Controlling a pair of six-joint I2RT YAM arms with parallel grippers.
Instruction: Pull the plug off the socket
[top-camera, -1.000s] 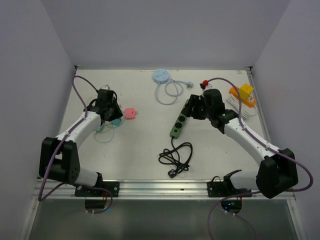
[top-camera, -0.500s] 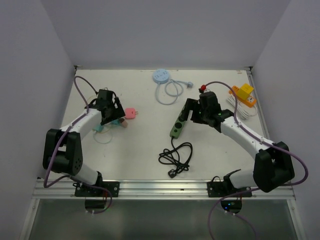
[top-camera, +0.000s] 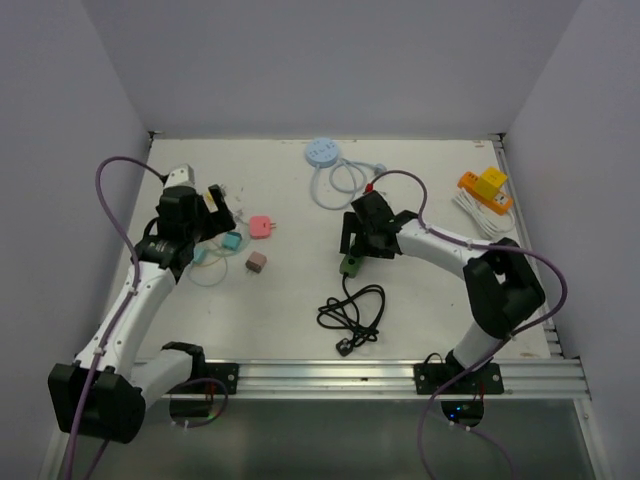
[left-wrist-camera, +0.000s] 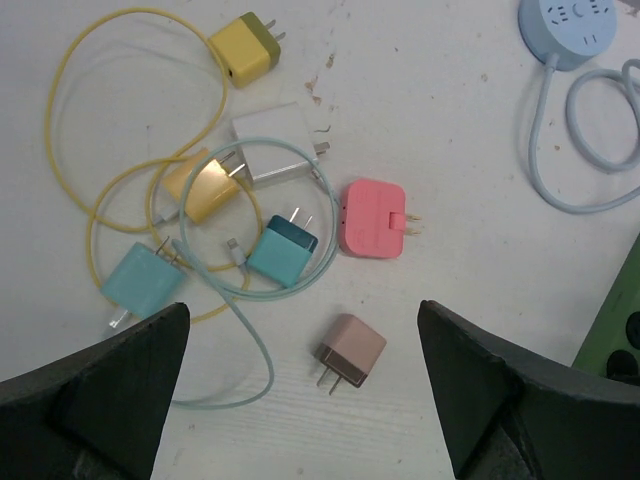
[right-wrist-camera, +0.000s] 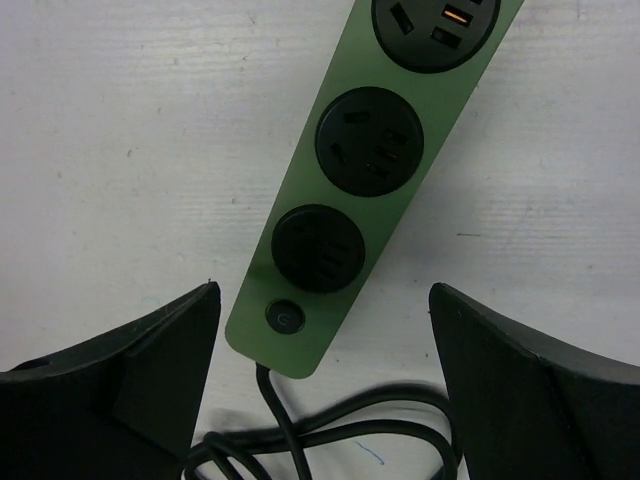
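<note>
White tabletop (top-camera: 290, 300) under you carried the green power strip (right-wrist-camera: 370, 180), and every socket you could see on it stood empty, so I judged the pull itself done. Your right gripper (right-wrist-camera: 323, 300) hung directly above the strip's switch end, fingers spread wide on either side and gripping nothing, probably moving in to grip the strip. Well to the left of the strip lay the mauve plug (left-wrist-camera: 350, 350), loose on the table with its prongs bare, and your left gripper (left-wrist-camera: 302, 320) hovered to the left of it over the other chargers (left-wrist-camera: 283, 250), fingers released too and carrying nothing.
</note>
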